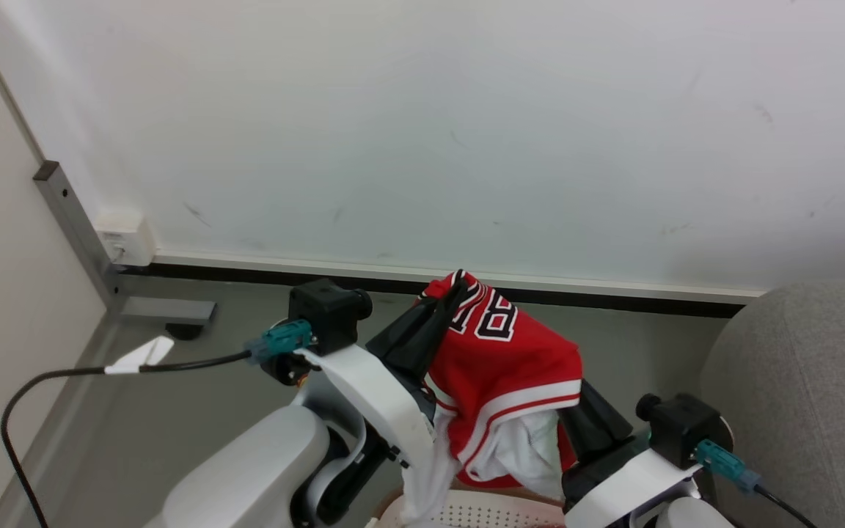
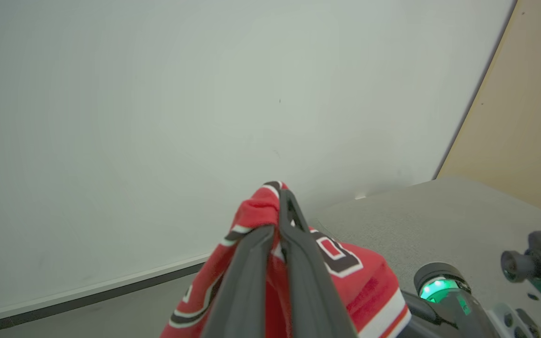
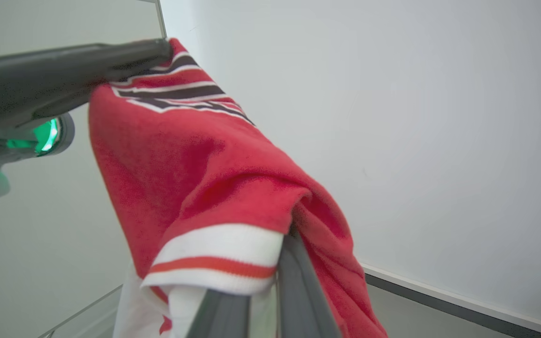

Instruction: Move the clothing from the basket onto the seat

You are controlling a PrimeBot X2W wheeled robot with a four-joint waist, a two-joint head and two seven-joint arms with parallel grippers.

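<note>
Red thin clothing (image 1: 510,359), white ribbed hem, draped limp between left hand (image 2: 281,202) and right hand (image 3: 285,249) — each pinching its fabric

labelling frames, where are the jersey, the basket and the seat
red jersey (image 1: 510,359), head view, red panel below the letters
laundry basket (image 1: 477,513), head view, perforated white wall
grey seat (image 1: 804,396), head view, bare upholstery

Head camera looks forward and down, each wrist camera sights close along its own fingers (image 2: 251,263), all three sharing the clothing (image 1: 503,359) beside them.
</note>
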